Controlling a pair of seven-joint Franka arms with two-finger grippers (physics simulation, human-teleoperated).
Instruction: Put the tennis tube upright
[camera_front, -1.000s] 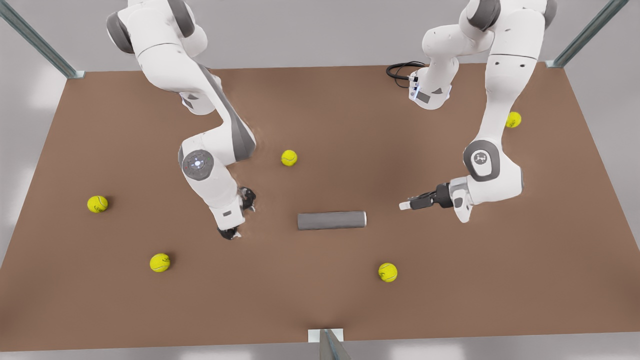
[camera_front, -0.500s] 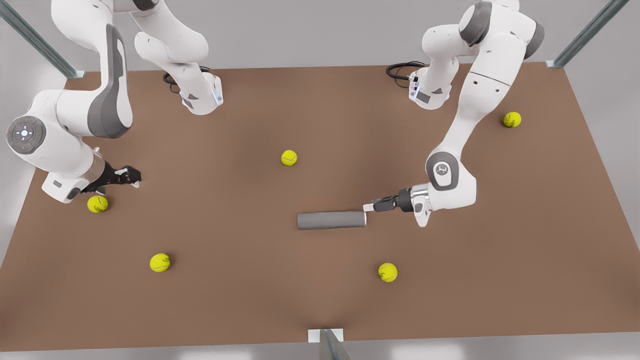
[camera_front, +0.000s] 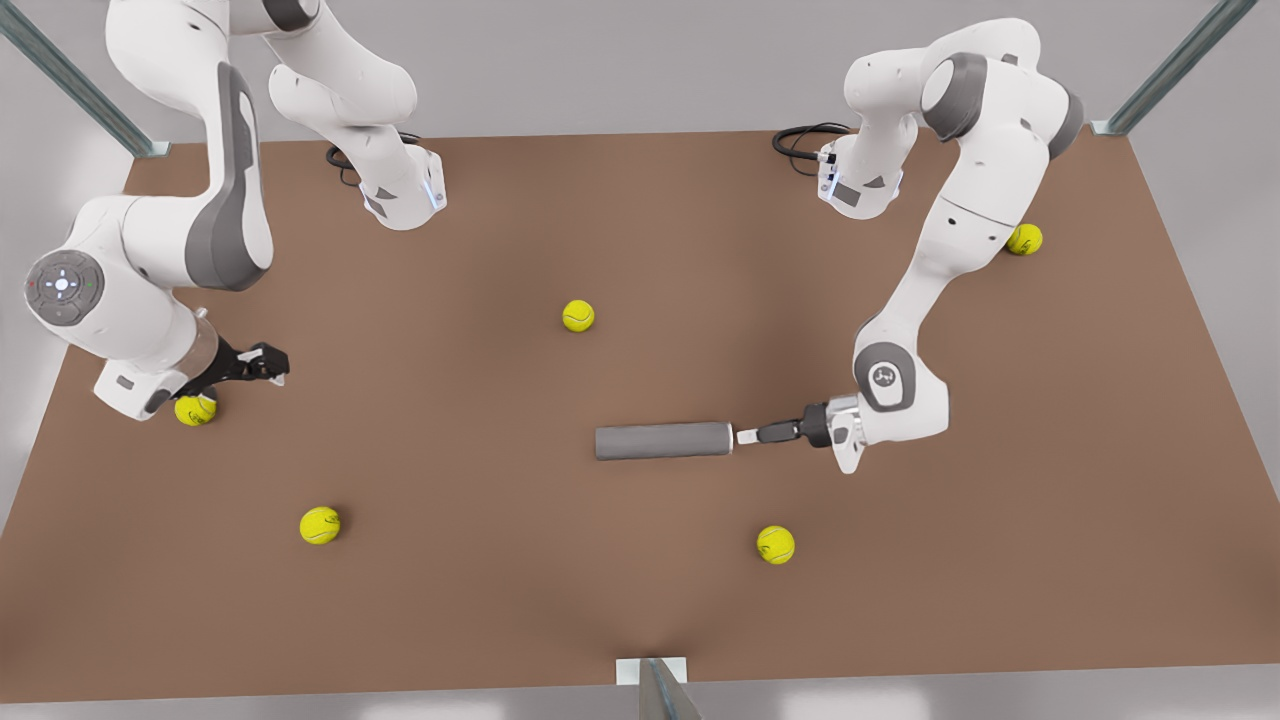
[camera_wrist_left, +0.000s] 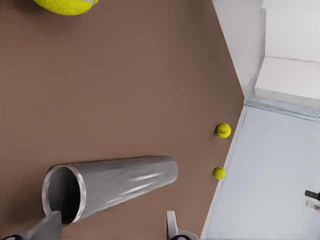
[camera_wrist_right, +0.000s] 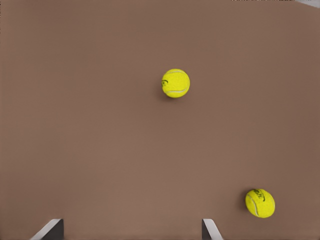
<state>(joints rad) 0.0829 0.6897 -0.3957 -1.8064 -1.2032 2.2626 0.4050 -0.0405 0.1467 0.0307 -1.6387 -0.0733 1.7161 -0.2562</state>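
Note:
The tennis tube lies on its side in the middle of the brown table, a dark-grey cylinder. Its lighter-rimmed mouth faces the front view's right. My left gripper sits low at that mouth, just off the rim, pointing along the tube. In the left wrist view the tennis tube runs away from the left gripper, whose fingers are open, one beside the mouth. My right gripper hovers at the front view's far left, away from the tube. It is also open, with two tennis balls on the table below.
Several yellow-green tennis balls are scattered on the table: one behind the tube, one under the right arm's wrist, one front left, one front right, one far right. Metal frame posts stand at the corners.
The right arm swung from beside the tube out to the front view's far left. The left gripper came down and in to the tube's mouth. The tube has not moved.

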